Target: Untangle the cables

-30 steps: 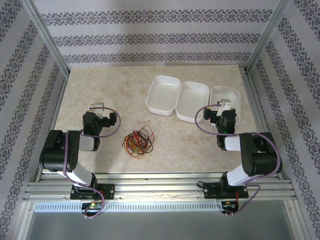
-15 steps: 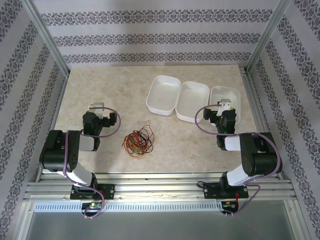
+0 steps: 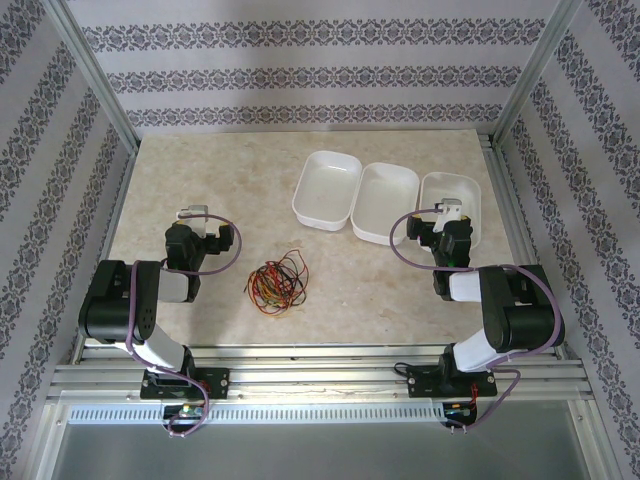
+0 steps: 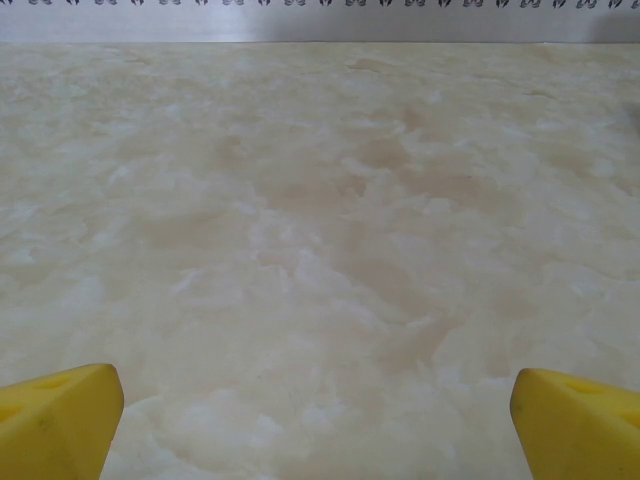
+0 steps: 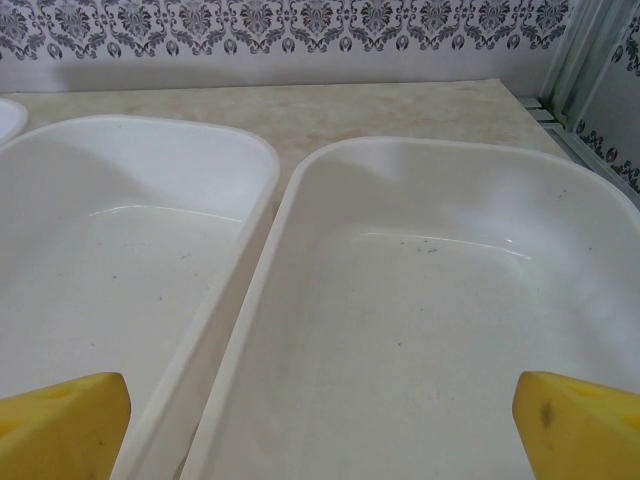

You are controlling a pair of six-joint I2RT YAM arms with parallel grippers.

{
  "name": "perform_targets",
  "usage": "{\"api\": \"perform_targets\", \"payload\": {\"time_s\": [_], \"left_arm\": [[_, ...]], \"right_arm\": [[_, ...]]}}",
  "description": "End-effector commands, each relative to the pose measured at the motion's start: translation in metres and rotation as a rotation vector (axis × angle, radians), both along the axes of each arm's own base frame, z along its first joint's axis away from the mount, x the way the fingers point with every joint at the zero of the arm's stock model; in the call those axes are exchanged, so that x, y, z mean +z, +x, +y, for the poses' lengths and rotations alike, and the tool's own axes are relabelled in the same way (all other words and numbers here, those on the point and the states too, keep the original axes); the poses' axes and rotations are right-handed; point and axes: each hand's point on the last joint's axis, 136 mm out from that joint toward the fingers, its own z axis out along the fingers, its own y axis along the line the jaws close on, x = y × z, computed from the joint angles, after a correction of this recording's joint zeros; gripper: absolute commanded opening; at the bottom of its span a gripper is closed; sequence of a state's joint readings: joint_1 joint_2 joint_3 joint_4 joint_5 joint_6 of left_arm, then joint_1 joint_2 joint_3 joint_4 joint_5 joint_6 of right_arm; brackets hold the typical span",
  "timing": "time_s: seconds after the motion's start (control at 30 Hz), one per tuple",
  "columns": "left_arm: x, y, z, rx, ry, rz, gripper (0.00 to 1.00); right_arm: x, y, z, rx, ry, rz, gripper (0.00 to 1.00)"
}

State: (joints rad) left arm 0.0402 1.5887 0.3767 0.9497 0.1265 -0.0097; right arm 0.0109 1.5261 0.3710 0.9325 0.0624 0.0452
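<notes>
Yellow fingertips (image 4: 55, 420) of the left gripper (image 4: 320, 430) are held wide apart above a beige marbled table (image 4: 320, 200).

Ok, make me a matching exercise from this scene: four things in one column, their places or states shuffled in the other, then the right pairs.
1. cables
2. left gripper
3. right gripper
4. leftmost tray

A. open, above the rightmost tray
B. at the left end of the row of white trays
C. open, over bare table
D. in a heap on the table, held by nothing

Pairs: 1-D, 2-C, 3-A, 4-B
</notes>
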Motion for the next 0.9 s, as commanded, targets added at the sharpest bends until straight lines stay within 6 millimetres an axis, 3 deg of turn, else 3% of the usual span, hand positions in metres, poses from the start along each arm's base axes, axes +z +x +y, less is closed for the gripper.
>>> {"api": "perform_targets", "payload": {"time_s": [0.0,0.4,0.67,0.77,0.87], "left_arm": [[0.002,0.003,-0.002,-0.010,0.009,-0.003,0.99],[0.027,-0.014,0.011,0.074,0.011,-0.082,0.99],[0.069,-0.026,0.005,0.079,-0.095,-0.075,0.99],[0.076,-0.034,0.002,0.101,-0.218,-0.044,0.99],[0.078,-0.047,-0.007,0.115,-0.282,0.005,0.99]], "right_arm": [[0.005,0.002,0.004,0.015,-0.006,-0.025,0.98],[0.031,-0.009,-0.004,-0.031,-0.008,-0.061,0.98],[0.052,-0.026,-0.022,-0.169,0.050,0.035,0.98],[0.064,-0.030,-0.013,-0.161,0.039,0.072,0.98],[0.079,-0.037,0.009,-0.123,0.003,0.089,0.98]]}}
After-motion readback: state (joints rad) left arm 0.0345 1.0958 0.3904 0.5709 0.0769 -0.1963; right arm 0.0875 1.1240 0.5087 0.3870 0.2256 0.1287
